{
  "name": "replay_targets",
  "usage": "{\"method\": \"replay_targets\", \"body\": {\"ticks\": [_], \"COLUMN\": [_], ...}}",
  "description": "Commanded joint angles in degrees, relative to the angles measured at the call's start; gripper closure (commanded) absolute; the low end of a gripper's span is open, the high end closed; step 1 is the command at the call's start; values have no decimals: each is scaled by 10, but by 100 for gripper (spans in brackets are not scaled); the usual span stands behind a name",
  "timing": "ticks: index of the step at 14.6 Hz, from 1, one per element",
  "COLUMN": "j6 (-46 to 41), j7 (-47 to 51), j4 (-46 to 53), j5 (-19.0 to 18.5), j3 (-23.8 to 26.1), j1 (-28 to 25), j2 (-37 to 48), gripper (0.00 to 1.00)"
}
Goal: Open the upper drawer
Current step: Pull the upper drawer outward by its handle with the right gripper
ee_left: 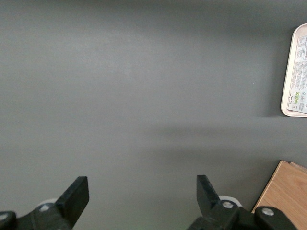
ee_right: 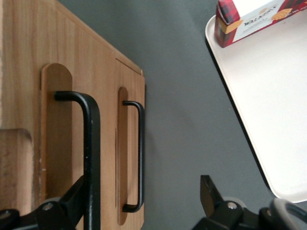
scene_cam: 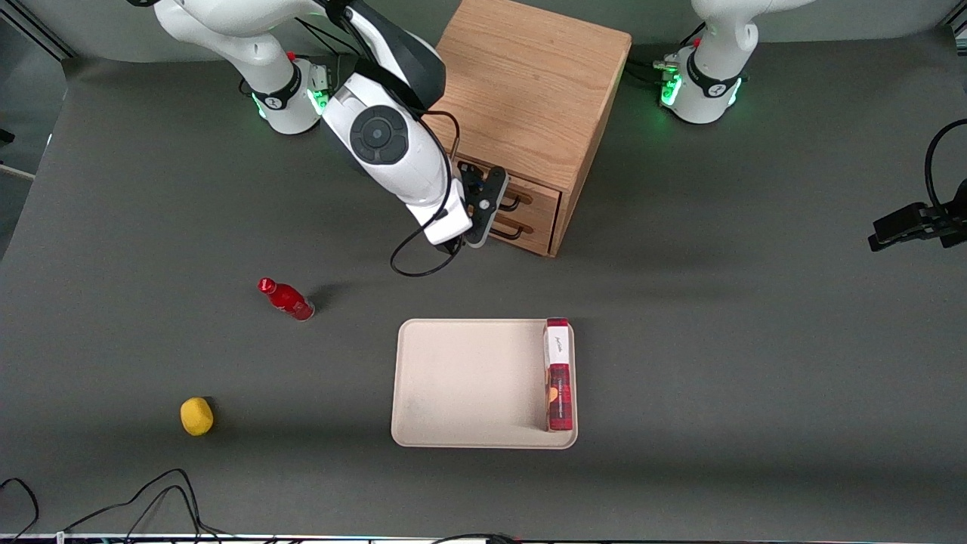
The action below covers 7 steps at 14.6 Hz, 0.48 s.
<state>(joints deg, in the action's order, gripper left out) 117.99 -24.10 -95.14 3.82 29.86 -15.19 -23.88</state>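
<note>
Oak cabinet [scene_cam: 529,91] stands on the counter [scene_cam: 755,340], its upper drawer [scene_cam: 532,198] closed, and our hand [ee_right: 144,199] sits spread at that front, one finger [ee_right: 72,201] against the black wire handle [ee_right: 88,143]. We should center both fingers round this bar, not the lower drawer's handle [ee_right: 139,153], clamp, then pull straight out.

Beige tray [scene_cam: 453,378] mid worktop [scene_cam: 755,340]; red cookie box [scene_cam: 558,374] on tray's edge twd parked arm. Red bottle [scene_cam: 287,299] lies beside tray twd working arm; yellow ball [scene_cam: 196,416] nearer cam.
</note>
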Motion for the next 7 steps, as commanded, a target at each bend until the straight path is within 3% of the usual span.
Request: {"method": "replay_targets", "body": {"ticks": [1, 7], "j6": [8, 8], "j7": [-24, -43], "j4": [7, 18], "j5": [-10, -11], "j3": [-4, -8], "j1": [5, 23], "j2": [-9, -10], "gripper": [0, 0]}}
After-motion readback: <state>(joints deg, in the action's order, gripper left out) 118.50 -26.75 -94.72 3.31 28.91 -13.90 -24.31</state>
